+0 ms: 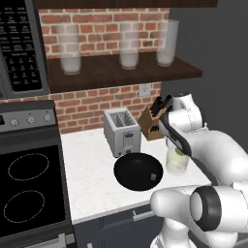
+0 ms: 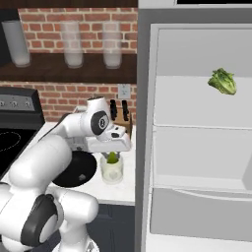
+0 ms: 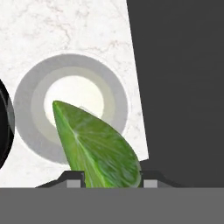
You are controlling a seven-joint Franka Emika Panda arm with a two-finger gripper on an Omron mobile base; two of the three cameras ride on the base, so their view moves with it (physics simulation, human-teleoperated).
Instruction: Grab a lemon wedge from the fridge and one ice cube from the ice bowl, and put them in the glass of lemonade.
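End effector (image 3: 111, 177) is closed on the lemon wedge (image 3: 98, 146) — green rind, pale flesh, pinched between the two finger tips with its pointed end sticking out ahead of them. In the hand view the wedge sits directly over the mouth of the glass of lemonade (image 3: 30, 127), seen from above as grey rings around a pale centre; can't tell whether the wedge touches the rim or the liquid.

Right base view: end effector (image 2: 112, 151) points down right above the glass of lemonade (image 2: 111, 171), green wedge (image 2: 112, 158) at the top of it. Left base view agrees — wedge (image 1: 179, 151) just under the hand, glass (image 1: 177, 163) on the white marble desk (image 1: 87, 169).

Ice bowl (image 1: 138, 171) is on the desk just left of the glass, in front of the silver toaster (image 1: 122, 131); one pale cube (image 1: 153, 177) lies in it near the right rim. Knife block (image 1: 154, 123) stands behind the glass, by the brick wall.

Fridge (image 2: 142, 123) is to the right of the desk with its door open, white shelves exposed — a head of lettuce (image 2: 223, 81) on an upper shelf. Three frosted glasses (image 1: 129, 46) on the dark wooden shelf above the toaster. Black stove top (image 1: 29, 191) at the left.
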